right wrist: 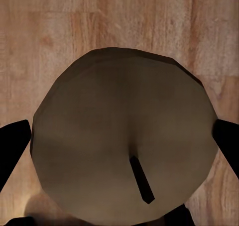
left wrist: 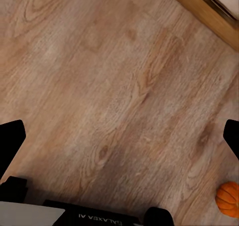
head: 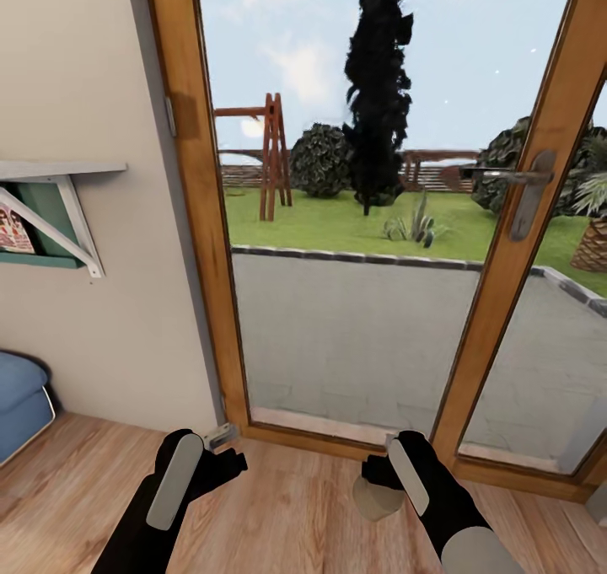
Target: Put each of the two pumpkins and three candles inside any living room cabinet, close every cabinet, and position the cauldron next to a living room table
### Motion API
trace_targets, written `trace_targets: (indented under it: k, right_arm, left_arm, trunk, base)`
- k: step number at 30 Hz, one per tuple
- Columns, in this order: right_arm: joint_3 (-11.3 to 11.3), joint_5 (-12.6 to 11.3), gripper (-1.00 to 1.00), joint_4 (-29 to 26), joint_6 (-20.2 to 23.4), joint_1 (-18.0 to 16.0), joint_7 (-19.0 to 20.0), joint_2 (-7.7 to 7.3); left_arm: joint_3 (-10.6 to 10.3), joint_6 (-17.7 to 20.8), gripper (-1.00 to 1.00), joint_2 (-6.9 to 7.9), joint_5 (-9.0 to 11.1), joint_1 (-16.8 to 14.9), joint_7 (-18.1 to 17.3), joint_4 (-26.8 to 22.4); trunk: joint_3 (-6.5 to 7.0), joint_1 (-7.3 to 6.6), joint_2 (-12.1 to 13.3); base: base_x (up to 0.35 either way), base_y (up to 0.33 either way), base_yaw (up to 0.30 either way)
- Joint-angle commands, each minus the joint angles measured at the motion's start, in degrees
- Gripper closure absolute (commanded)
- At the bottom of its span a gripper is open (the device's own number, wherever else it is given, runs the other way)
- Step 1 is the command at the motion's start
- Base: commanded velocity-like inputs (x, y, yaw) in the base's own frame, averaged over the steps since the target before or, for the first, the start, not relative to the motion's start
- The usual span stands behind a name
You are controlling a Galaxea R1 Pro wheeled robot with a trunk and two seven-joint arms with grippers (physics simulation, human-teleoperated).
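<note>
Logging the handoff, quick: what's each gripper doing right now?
Left gripper: open, empty, above bare floor.
Right gripper: closed on a candle.

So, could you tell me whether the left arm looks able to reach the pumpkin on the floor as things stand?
Probably yes: the left end effector is open and empty, and bare wooden floor lies between it and the pumpkin.
</note>
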Motion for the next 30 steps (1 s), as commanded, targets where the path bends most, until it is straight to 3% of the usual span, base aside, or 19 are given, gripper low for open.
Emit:
trace_targets:
  k: [1, 30]
  right_arm:
    - [0.10, -0.62, 1.00, -0.06, 0.14, -0.03, -0.58, -0.02]
    - [0.08, -0.62, 1.00, -0.06, 0.03, -0.02, -0.49, -0.02]
  left_arm:
    - [0.03, 0.11, -1.00, -0.02, 0.58, -0.04, 0.60, -0.05]
    - [-0.05, 0.11, -1.00, -0.07, 0.58, -0.04, 0.60, -0.05]
  trunk:
    - [0.12, -0.23, 0.38]
    - [-1.61, -0.23, 0.38]
  base:
    - [0.000, 0.000, -0.018]
    - [0.000, 0.000, -0.206]
